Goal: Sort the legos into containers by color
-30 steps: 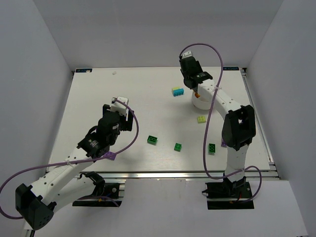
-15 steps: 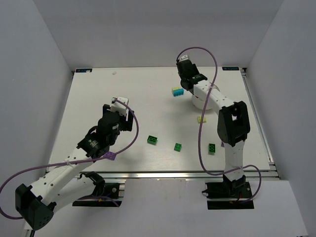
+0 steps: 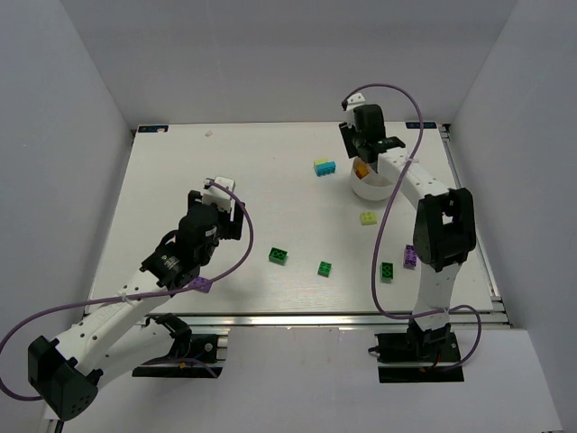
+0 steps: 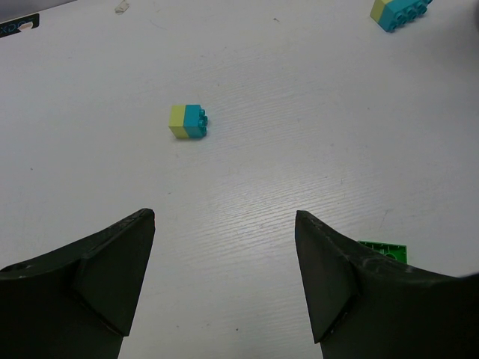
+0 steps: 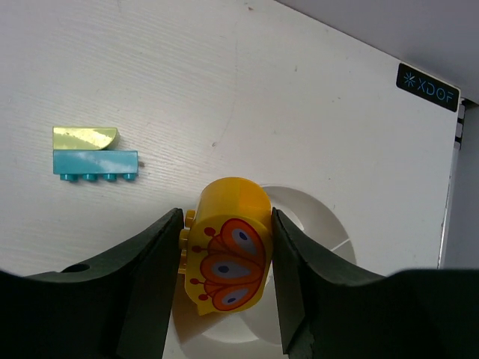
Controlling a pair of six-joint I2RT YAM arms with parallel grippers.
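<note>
My right gripper (image 5: pixel 226 213) is shut on a rounded yellow lego (image 5: pixel 228 254) printed with an orange butterfly, held above the left part of the round white bowl (image 5: pixel 322 217), whose dividers show. In the top view this gripper (image 3: pixel 365 155) hangs over the bowl (image 3: pixel 371 189). A cyan-and-yellow lego (image 5: pixel 93 155) lies left of the bowl. My left gripper (image 4: pixel 223 217) is open and empty above bare table, with a small yellow-and-cyan lego (image 4: pixel 187 121) ahead of it.
On the table lie a pale yellow-green brick (image 3: pixel 369 217), green bricks (image 3: pixel 279 256) (image 3: pixel 325 268) (image 3: pixel 387 271) and a purple brick (image 3: pixel 410 256) beside the right arm. One green brick (image 4: pixel 383 248) peeks out past my left gripper's right finger.
The right gripper has swung right with the yellow lego, from the bowl's left rim to above the bowl. The left arm has not moved.
</note>
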